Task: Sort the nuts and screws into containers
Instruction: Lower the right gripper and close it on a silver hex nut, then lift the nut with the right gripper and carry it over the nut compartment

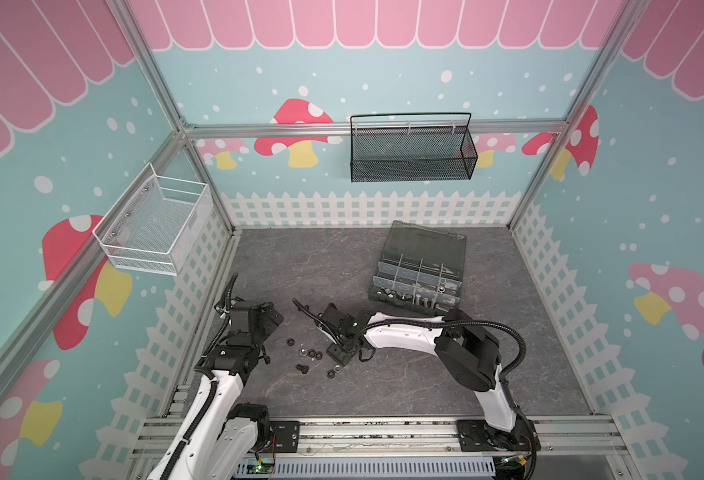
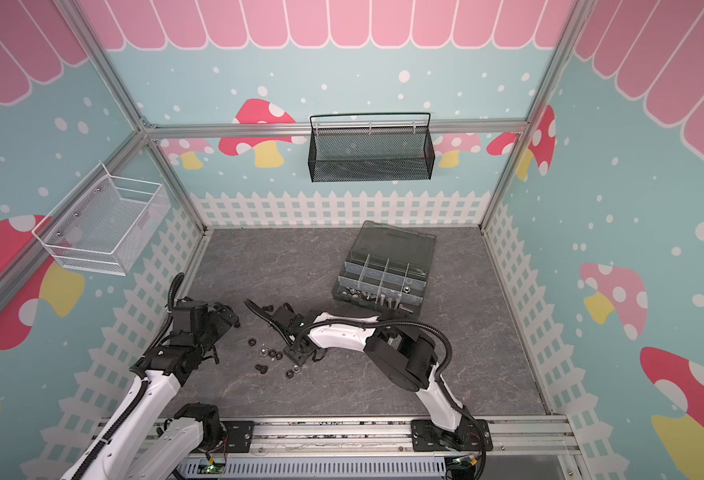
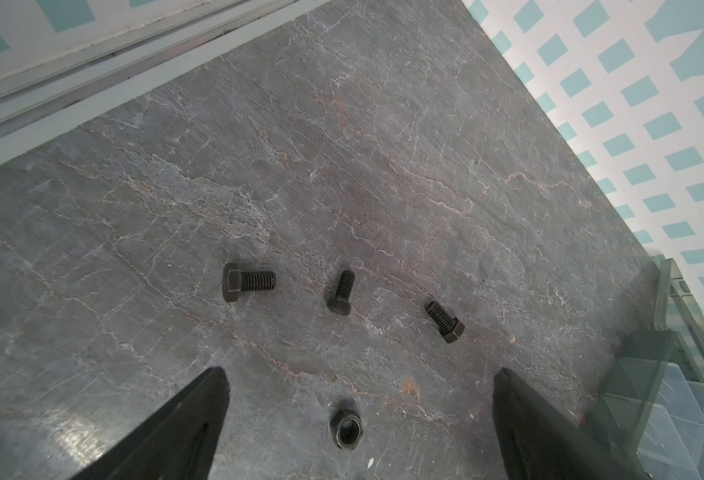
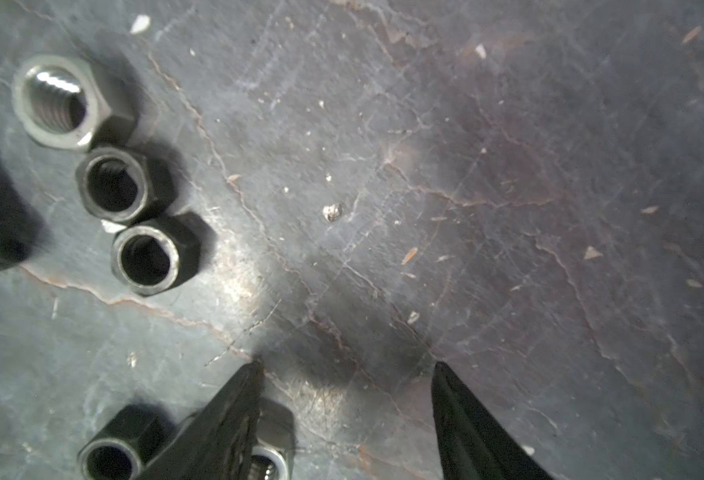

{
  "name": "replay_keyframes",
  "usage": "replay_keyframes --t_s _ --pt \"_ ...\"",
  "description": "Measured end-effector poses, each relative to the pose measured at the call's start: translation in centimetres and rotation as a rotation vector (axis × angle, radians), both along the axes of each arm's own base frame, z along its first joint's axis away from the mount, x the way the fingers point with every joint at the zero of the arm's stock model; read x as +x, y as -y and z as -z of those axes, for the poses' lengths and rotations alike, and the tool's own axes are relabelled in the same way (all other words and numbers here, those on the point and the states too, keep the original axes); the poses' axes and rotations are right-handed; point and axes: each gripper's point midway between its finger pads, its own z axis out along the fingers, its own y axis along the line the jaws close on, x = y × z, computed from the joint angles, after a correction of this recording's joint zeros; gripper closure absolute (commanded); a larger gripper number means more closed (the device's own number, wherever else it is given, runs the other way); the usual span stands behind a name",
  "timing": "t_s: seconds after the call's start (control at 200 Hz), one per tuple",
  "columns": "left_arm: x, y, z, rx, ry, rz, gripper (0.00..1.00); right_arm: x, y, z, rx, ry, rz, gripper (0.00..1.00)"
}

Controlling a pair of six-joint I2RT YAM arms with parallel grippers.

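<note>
I see short black screws [image 3: 340, 292] lying on their sides on the grey table [image 3: 383, 145]. Each has a six-sided head and a ridged stem. Three of them lie apart from each other, just ahead of my left claw [image 3: 360, 376].

The nuts [image 4: 148, 255] are little six-sided rings with a hole in the middle. Some are black and some are shiny silver. They lie loose near the front middle of the table. One silver nut [image 4: 63, 102] and two black ones sit close together in a row.

The containers [image 1: 421, 270] are small clear bins in a dark box [image 1: 373, 292] at the back right of the table. Its smoky lid [image 1: 425, 243] is open and leans back. The front bins hold silver screws and nuts.

My left arm is bent on the left side, with its claw up off the table. Its fingers are wide apart with nothing between them, and one black nut [image 3: 346, 428] lies on the table under the gap.

My right arm reaches across the middle, and the right claw [image 4: 348, 365] points down, low over the loose nuts. Its fingers are apart with only bare table between them. One finger [image 4: 225, 424] hides part of a silver nut.
</note>
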Motion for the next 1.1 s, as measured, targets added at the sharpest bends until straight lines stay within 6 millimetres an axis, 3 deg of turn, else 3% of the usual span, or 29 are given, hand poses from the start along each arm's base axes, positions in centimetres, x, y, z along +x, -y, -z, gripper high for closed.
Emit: replay_keyframes --t_s 0.2,0.56,0.906,1.101 --pt "0.0 0.0 0.3 0.0 -0.01 0.0 0.0 -0.3 0.3 0.1 0.001 -0.01 0.0 0.35" --pt "0.1 0.0 0.3 0.0 -0.01 0.001 0.0 -2.7 2.9 0.3 -0.013 -0.08 0.004 0.37" --pt "0.1 0.0 0.3 0.0 -0.01 0.0 0.0 -3.8 4.3 0.5 -0.035 -0.1 0.002 0.52" --pt "0.1 0.0 0.5 0.0 -0.019 0.0 0.0 -4.0 4.4 0.5 -0.034 -0.108 0.007 0.69"
